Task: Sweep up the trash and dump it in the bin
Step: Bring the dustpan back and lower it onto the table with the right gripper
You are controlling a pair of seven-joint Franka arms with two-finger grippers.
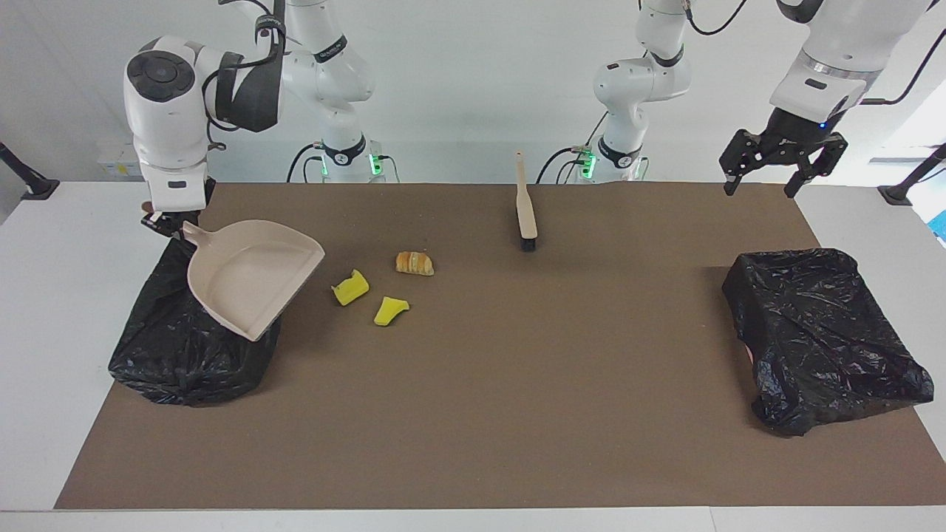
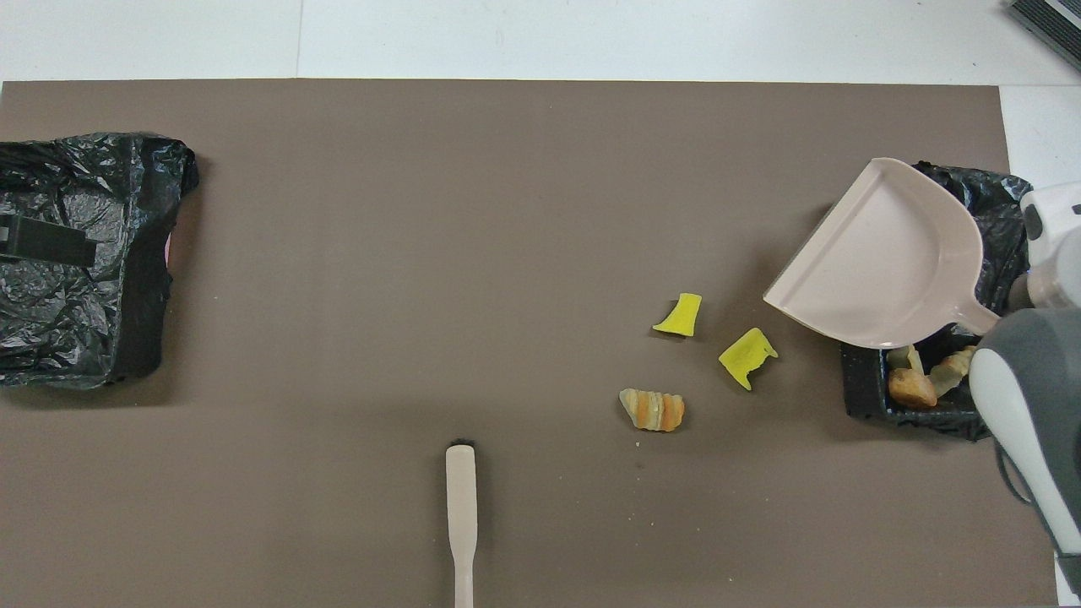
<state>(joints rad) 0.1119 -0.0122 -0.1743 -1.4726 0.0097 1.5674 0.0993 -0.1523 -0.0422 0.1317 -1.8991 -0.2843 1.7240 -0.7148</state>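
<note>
Fingers of the right gripper are pinched on the dustpan handle, over the bin. Three trash pieces lie beside that bin, toward the brush. Left gripper fingers are spread, idle.

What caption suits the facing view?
Right gripper holds dustpan over bin; three trash bits remain beside it.

Dustpan held level over the bin

Three trash pieces are seen loose on the brown mat beside that bin; brown pieces lie inside it.
</note>
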